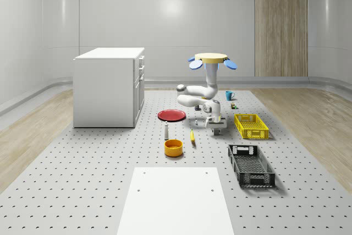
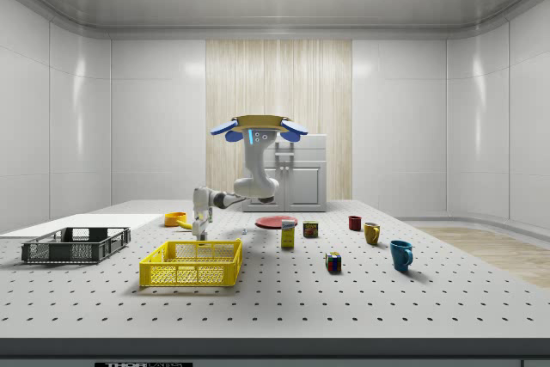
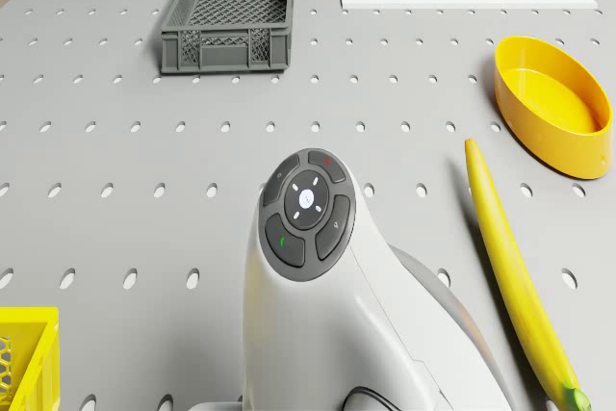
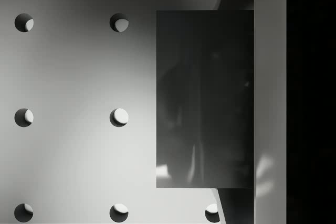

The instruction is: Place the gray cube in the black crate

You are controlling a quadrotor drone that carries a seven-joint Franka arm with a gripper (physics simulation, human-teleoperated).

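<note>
Drone: seen hovering above the perforated worktop, over the stretch between the red plate and the yellow crate.
Arm: bent downward from the drone.
Tool: held low, just above the worktop beside the yellow crate; whether it is spread or pressed together cannot be told.
Gray cube: seen close under the wrist camera, on the worktop.
Black crate: placed well apart from the tool, toward the whole-scene view's lower right.
Banana: laid near the yellow bowl.
</note>
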